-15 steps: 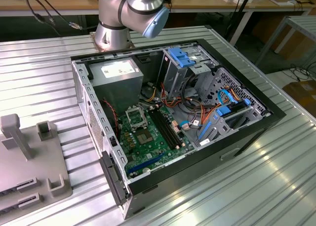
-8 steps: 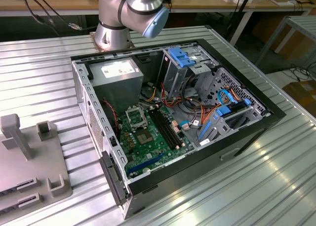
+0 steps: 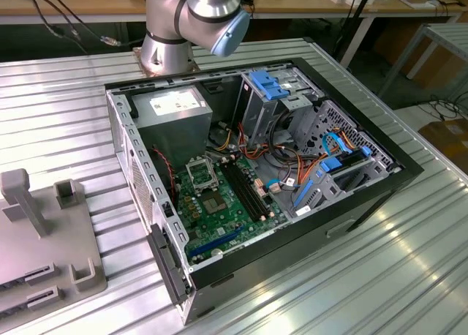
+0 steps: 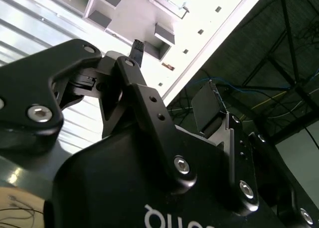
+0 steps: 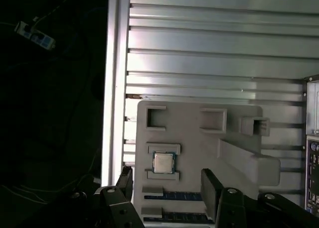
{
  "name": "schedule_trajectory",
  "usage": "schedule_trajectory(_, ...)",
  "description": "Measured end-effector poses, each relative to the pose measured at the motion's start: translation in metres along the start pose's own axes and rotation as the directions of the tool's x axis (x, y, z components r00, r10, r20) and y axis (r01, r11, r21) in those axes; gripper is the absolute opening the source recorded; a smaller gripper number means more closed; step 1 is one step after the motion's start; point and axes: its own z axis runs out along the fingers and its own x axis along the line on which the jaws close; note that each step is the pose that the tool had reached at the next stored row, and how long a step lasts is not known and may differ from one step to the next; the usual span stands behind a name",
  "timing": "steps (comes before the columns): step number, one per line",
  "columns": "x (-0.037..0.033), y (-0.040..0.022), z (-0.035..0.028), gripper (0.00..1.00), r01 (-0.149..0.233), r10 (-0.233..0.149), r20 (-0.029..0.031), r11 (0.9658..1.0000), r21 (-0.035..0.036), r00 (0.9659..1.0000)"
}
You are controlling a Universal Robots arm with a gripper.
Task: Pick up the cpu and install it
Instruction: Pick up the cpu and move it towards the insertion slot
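Note:
The cpu (image 5: 162,163), a small square chip with a silver-grey top, lies flat in a recess of the grey fixture tray (image 5: 189,138) in the first wrist view. My gripper (image 5: 168,185) hangs well above it, open, with one dark finger (image 5: 125,180) on each side of the chip's position and nothing between them. In the second wrist view the gripper (image 4: 172,78) also stands open, its fingertips (image 4: 137,48) spread apart over the tray. In the exterior view the tray (image 3: 44,240) lies on the table at the exterior view's left, beside the open computer case (image 3: 365,203).
Inside the case the green motherboard (image 3: 227,211) carries a hollow silver socket frame (image 3: 199,174) and long black memory slots (image 3: 246,191). The arm's base (image 3: 172,46) stands behind the case. The ribbed metal table's edge (image 5: 117,88) runs close beside the tray.

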Motion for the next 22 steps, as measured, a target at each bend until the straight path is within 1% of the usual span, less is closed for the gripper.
schedule_trajectory(12, 0.0018, -0.0014, 0.0155, 0.66, 0.003, -0.003, -0.0001, 1.0, 0.0, 1.0)
schedule_trajectory(14, 0.0032, -0.0015, 0.0175, 0.66, 0.006, -0.006, -0.0003, 1.0, 0.0001, 1.0)
schedule_trajectory(20, 0.0105, -0.0018, 0.0225, 0.66, 0.022, -0.022, -0.001, 0.9998, 0.0001, 0.9998)
schedule_trajectory(22, 0.0112, -0.0022, 0.0245, 0.66, 0.028, -0.028, -0.001, 0.9996, 0.0, 0.9996)
